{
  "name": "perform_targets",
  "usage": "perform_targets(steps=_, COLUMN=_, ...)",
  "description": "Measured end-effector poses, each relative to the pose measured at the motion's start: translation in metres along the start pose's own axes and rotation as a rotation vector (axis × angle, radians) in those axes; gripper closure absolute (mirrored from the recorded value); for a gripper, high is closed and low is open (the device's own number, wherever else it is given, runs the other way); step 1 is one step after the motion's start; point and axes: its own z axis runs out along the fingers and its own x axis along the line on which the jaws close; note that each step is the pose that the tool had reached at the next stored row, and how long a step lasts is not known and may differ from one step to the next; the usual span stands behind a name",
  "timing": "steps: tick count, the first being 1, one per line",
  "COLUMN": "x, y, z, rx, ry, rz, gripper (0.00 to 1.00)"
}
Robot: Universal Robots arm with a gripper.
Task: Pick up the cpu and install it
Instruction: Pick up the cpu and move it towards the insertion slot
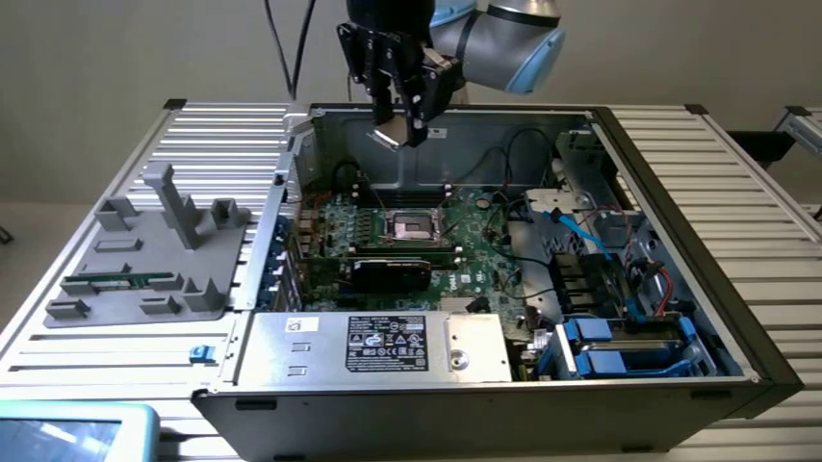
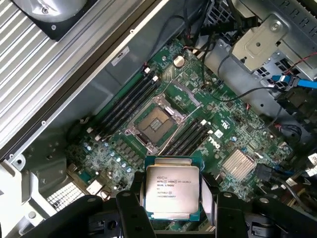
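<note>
Cpu: while it hangs well above the open grey metal computer case, the small flat square chip with a silvery-grey metal top is gripped by two opposite edges.
Tool: black fingered tool, clamped on the cpu.
Socket: dark square socket with a metal frame on the green motherboard, empty, well below the cpu.
Progress: pickup done; seating in the socket not yet done.

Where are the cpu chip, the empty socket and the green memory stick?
cpu [image 2: 172, 192]: wrist view, middle of its silvery lid.
socket [image 2: 157, 122]: wrist view, centre of its open square.
memory stick [image 1: 122, 281]: exterior view, middle of its green length.
</note>
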Motion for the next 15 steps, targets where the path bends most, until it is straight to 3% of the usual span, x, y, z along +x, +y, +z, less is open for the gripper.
perform_targets(steps=15, x=0.0000, y=-0.0003, z=0.0026, rx=0.0002, ry=-0.0220, rz=0.220, gripper=0.46)
